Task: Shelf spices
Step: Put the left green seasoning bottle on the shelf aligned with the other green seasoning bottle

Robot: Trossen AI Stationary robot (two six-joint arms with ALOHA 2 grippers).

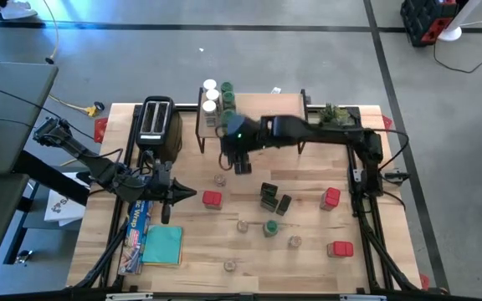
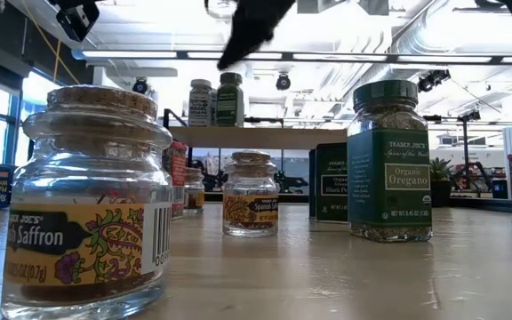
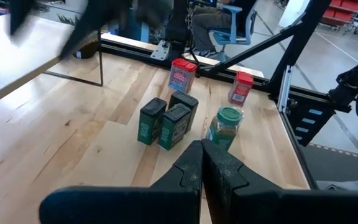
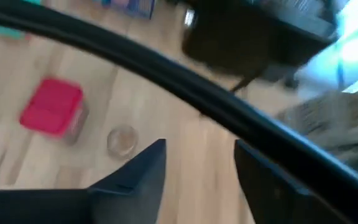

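Shelf [image 1: 262, 113] beneath the outstretched right arm, its empty pincer [image 1: 239, 165] open; left pincer [image 1: 171, 197] shut, empty.

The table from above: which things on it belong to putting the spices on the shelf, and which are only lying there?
For the job:
- shelf, with several jars already at its left end
- red tins
- black boxes
- green-lidded jar
- small clear jars

Only lying there:
- black toaster
- blue plastic wrap box
- teal cloth
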